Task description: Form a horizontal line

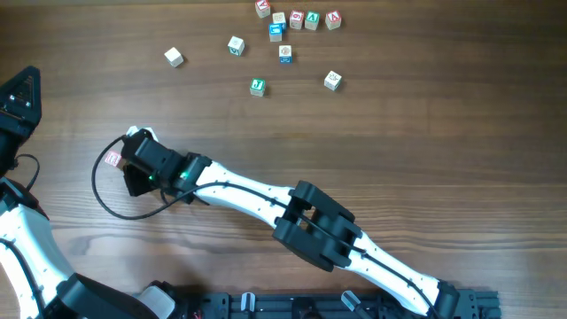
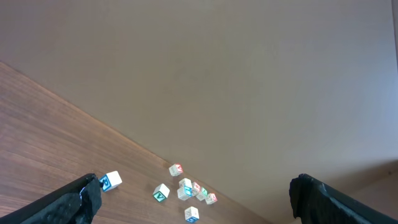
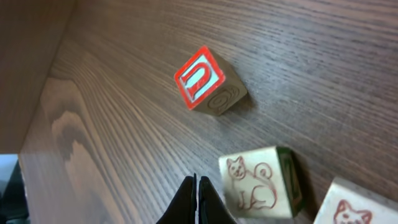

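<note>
A short row of pale letter cubes with mostly red marks [image 1: 306,19] lies side by side at the table's far edge. It also shows in the left wrist view [image 2: 200,190]. My right gripper [image 1: 131,158] is far from it at the left of the table, shut and empty [image 3: 197,186]. A red U cube [image 3: 202,81] lies ahead of its tips, and a cat-picture cube [image 3: 258,183] is just to their right. The red cube also shows from above [image 1: 112,159]. My left gripper [image 1: 19,93] is open wide and empty [image 2: 194,186].
Loose cubes with green or blue marks lie scattered in front of the row: one at the left [image 1: 174,58], others near the middle [image 1: 257,86] and right [image 1: 332,81]. A black cable [image 1: 102,190] loops beside the right wrist. A third cube [image 3: 357,208] sits by the cat cube.
</note>
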You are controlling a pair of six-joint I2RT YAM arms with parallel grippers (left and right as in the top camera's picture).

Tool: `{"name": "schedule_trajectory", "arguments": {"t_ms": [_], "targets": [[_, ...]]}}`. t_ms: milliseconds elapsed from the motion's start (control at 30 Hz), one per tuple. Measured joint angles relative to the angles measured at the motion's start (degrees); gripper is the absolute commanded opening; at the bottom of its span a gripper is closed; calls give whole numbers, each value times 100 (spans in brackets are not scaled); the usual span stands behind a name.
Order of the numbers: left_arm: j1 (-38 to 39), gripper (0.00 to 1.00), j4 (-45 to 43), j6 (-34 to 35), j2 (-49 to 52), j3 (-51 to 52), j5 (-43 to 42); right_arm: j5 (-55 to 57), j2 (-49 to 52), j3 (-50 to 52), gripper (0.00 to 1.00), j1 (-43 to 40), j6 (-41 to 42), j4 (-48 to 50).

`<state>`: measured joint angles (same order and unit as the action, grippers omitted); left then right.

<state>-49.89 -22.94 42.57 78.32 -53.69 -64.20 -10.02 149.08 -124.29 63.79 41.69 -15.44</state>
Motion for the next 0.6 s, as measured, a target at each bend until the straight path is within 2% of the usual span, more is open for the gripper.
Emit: {"name": "schedule_trajectory", "arguments": {"t_ms": [233, 600], "targets": [[0, 100, 2, 2, 0, 0, -13, -39, 9, -85, 5, 42, 234, -444], [0, 100, 0, 2, 0, 0, -15, 7, 267, -92, 6, -74, 704, -428]]}}
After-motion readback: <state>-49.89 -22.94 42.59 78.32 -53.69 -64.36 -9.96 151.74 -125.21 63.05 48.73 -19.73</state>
